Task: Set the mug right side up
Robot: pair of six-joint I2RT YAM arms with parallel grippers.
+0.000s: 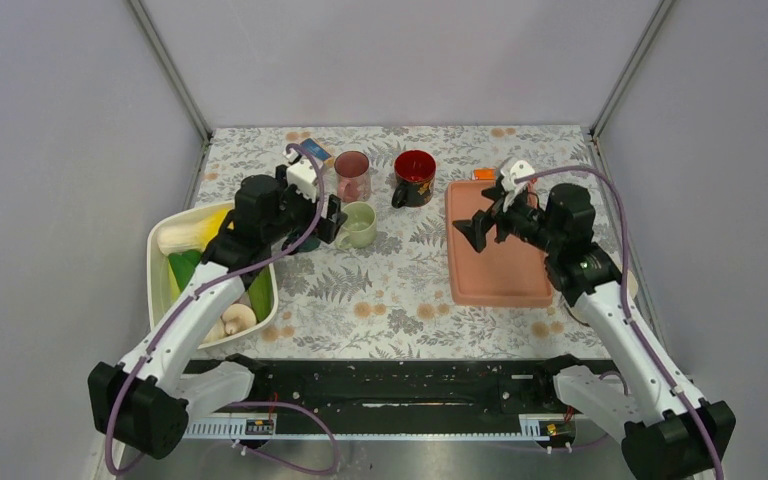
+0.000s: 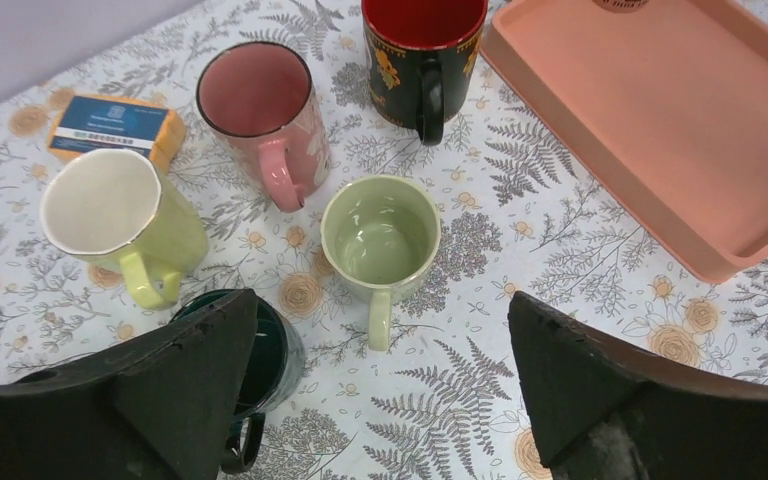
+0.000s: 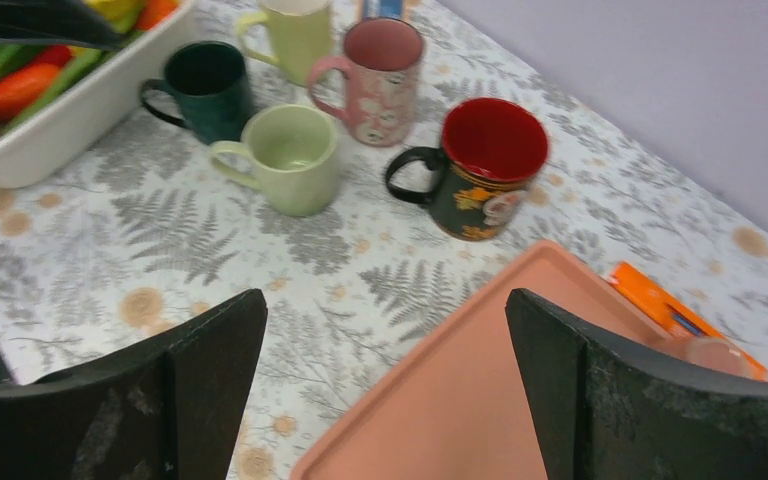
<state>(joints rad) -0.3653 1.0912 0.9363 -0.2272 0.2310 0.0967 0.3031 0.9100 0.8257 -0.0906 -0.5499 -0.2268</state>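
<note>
We see the pale green mug upright, mouth up, about midway between the desk's near and far edges, left of centre. Our left claw gapes wide just beside it, apparently not touching. Our right claw hangs open over the pink tray.

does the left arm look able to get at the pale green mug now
Likely yes: the left arm has its jaws open above and to the left of the pale green mug, and nothing lies between.
</note>
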